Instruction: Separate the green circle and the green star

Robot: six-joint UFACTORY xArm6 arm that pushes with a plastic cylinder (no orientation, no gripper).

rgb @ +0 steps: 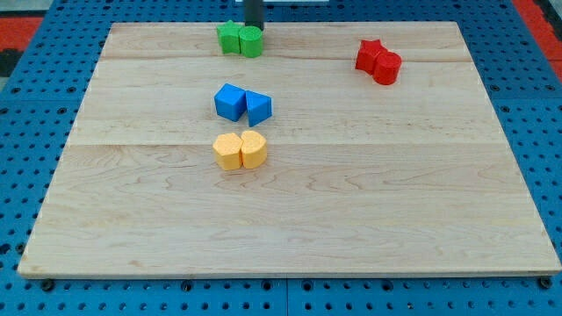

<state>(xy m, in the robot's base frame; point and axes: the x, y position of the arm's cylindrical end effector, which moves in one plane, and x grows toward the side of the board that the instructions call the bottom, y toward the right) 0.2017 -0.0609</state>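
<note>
dark and straight, my tip (253,27) has no jaws to open or close; it is just behind the green circle (251,41). beside it, touching, sits the green star (230,38) on pale grained wood (351,193).

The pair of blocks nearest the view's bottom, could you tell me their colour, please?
Yellow blocks, seen in the camera view.

Board (290,211): pale wood, smooth, matt, visible grain. Blocks, e.g. green circle (251,41): smooth, matt. Rod (253,12): dark, matt.
</note>
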